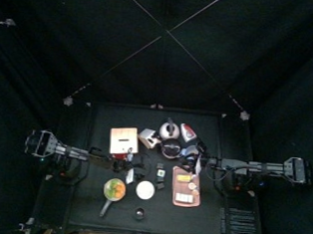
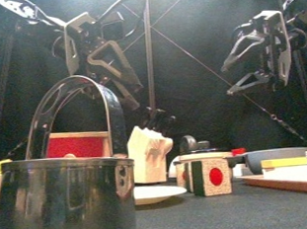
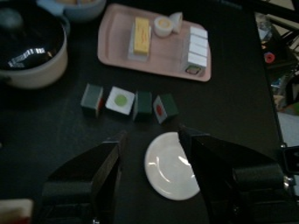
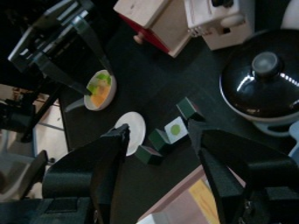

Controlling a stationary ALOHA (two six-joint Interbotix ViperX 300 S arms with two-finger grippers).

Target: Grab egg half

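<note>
I see the egg half (image 3: 170, 24) on the tray (image 3: 117, 35), dead ahead of my wide-open left gripper (image 3: 158, 142). The right gripper (image 4: 158, 133), also wide, looks nearer.

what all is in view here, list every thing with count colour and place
white plate: 1, white, empty, on the table between the left gripper's jaws in the left wrist view
small blocks: a row of about 4, dark with green and red faces, beside the plate
pink tray: 1, pink, holds a yellow bar and small white pieces, past the blocks
small pan: 1, white with green and orange food, near the plate
pot: 1, cream-white, black lid with a knob
metal pail: 1, silver with arched handle, table's front edge
red and tan box: 1, table's back left
left gripper: 1, black, open above the plate
right gripper: 1, black, open to the right of the blocks
</note>
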